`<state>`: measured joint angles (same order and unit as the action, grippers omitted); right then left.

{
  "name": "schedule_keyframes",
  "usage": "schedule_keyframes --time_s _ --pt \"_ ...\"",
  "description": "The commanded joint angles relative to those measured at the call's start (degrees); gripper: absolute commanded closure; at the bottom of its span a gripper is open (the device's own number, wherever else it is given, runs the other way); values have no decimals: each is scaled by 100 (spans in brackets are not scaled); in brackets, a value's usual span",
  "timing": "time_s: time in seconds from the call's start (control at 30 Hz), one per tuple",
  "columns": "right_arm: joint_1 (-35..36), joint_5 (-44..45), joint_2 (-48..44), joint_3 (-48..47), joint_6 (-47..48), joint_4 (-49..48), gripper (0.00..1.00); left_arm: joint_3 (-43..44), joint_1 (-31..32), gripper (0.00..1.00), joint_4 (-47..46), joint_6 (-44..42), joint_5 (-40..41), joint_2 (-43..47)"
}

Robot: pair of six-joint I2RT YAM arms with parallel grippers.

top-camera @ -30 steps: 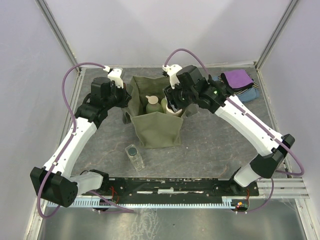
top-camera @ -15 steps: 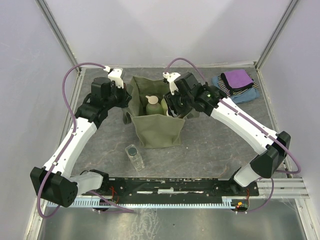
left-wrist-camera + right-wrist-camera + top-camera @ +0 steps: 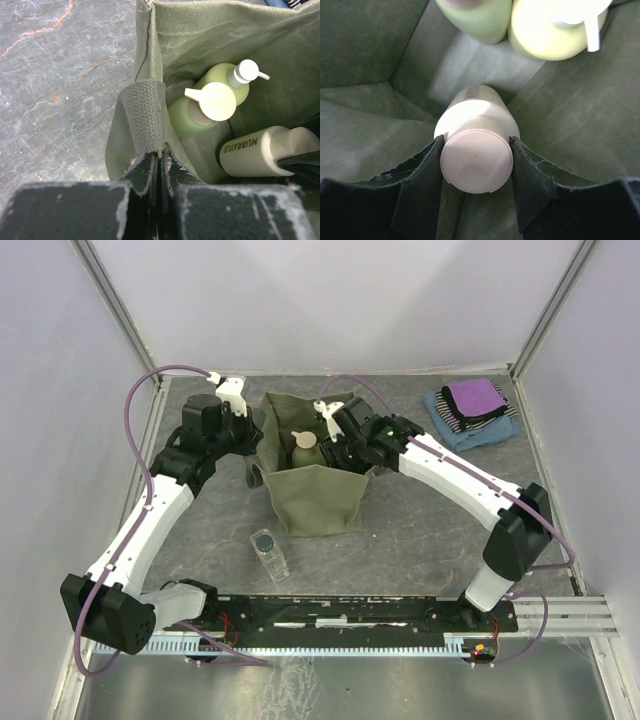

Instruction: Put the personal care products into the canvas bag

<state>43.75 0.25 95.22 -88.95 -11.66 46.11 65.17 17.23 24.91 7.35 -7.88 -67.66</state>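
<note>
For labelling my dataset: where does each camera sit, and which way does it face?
Top external: above and behind the robot, looking down; left arm, right arm, canvas bag and clear square bottle show.
Left wrist: on the left arm, looking down into the bag; left hand shut on its handle.
Right wrist: inside the bag, facing the cream bottle gripped by the right hand.
Shared: both wrist views show the cream bottle.

From above I see the boxy olive-green canvas bag [image 3: 318, 502] standing open on the grey mottled table [image 3: 420, 530]. My left gripper [image 3: 252, 448] sits at its left rim. My right gripper [image 3: 338, 450] reaches into the opening, just beside a round green bottle with a peach cap [image 3: 304, 446]. A clear square bottle with a dark cap [image 3: 268, 552] stands near the bag's front, not touching it. Folded purple, striped and blue cloths [image 3: 470, 410] lie far right.
</note>
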Motion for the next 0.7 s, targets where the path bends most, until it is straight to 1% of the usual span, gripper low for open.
schedule_keyframes --time_s 0.0,0.2,0.23,0.33,0.5,0.53,0.6,0.63,0.67 --pt "-10 4 47 18 -32 -323 100 -65 8 97 49 -217 -61 53" --pt "-11 109 212 145 66 -305 99 -50 4 97 37 -219 -62 23" --pt "-7 115 242 168 69 -295 98 -44 2 97 45 -219 -58 13" --pt "-3 124 322 262 89 -300 91 -31 -1 97 29 -218 -60 3" --pt "-2 142 449 365 119 -307 82 -17 -1 97 13 -200 -67 -25" --pt "-6 139 454 375 110 -320 79 -13 1 97 9 -199 -69 -29" --pt "-6 121 433 366 112 -327 71 -5 7 97 14 -204 -72 -33" --pt "-5 118 409 343 107 -316 65 -4 -1 97 13 -201 -72 -33" --pt "-6 116 382 306 116 -281 57 -4 1 97 13 -200 -73 -31"
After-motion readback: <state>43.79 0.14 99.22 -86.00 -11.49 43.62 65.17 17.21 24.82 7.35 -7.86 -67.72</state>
